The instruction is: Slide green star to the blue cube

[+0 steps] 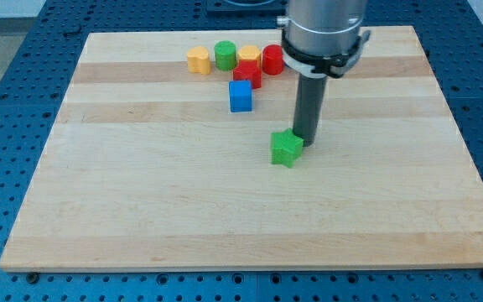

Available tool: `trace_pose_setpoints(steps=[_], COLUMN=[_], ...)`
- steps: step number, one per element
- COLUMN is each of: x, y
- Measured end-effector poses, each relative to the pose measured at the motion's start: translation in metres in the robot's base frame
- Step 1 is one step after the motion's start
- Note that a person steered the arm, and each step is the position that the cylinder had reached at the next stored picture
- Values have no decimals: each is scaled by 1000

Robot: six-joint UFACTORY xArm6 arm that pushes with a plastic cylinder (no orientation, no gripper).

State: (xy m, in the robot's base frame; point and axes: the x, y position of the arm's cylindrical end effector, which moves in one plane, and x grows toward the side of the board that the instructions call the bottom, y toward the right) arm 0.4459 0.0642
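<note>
Now my tip (307, 143) touching green star (287, 148), no jaws visible, blue cube (241, 96) apart.

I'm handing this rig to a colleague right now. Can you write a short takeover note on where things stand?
My tip sits at the green star's upper-right edge, touching or nearly so.
The blue cube lies up and to the view's left of the star, with bare board between them.
Behind the cube, a cluster at the view's top: yellow block, green cylinder, red block, another yellow block, red cylinder.
Done: tip is positioned at the star.
Left: push the star up-left until it reaches the cube, probably working round to the star's lower-right first.
</note>
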Motion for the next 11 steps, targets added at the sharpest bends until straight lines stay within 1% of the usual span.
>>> trace_pose_setpoints(steps=[1,2,3,4,5,7,8,10,11], x=[12,38,65,71,59,14,6,6,-3], y=[5,17,16,3,-13,-36,-43,-43,-48])
